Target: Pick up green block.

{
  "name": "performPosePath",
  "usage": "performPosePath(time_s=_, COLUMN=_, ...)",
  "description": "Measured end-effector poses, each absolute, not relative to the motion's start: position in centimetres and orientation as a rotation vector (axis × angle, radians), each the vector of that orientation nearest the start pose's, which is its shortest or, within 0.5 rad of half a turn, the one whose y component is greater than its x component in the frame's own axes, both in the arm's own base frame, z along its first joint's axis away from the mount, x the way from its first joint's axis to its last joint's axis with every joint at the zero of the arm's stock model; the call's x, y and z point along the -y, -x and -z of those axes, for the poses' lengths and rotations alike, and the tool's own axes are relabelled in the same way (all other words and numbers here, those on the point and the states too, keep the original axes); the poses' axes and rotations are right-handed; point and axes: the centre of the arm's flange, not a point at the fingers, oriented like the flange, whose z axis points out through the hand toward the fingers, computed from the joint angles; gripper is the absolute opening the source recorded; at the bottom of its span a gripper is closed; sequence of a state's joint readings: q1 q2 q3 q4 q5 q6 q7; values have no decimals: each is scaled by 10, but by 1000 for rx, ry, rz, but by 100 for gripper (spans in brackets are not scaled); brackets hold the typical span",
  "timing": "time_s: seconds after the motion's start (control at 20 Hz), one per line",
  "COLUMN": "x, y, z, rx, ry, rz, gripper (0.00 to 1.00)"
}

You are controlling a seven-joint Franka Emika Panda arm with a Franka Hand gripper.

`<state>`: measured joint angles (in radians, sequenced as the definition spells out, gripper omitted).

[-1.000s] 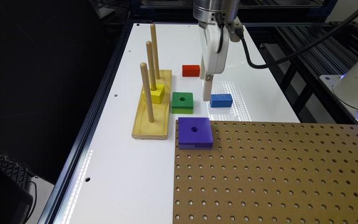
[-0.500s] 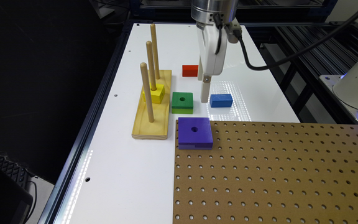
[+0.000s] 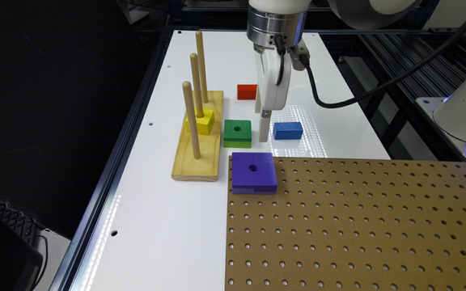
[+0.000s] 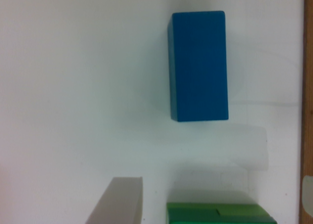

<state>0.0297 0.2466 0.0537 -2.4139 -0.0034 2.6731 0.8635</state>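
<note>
Pincer (image 3: 263, 133) hangs at the green block's (image 3: 237, 132) 3 o'clock, spread from what we see; we'd centre over the hole before dropping.

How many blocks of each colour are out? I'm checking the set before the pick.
Green block: 1
Blue block: 1
Red block: 1
Yellow block: 1, on the peg stand
Purple block: 1
Total: 5 blocks
</note>
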Motion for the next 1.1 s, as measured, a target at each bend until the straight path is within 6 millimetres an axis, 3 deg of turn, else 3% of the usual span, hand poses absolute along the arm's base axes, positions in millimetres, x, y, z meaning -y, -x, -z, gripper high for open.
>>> performPosePath(time_s=0.65, x=-45, y=-512, z=-213, rx=-1179, ry=2882, rz=36, gripper=100)
performPosePath(time_s=1.1, x=-46, y=-517, z=-193, rx=-1182, ry=2884, rz=16, gripper=100)
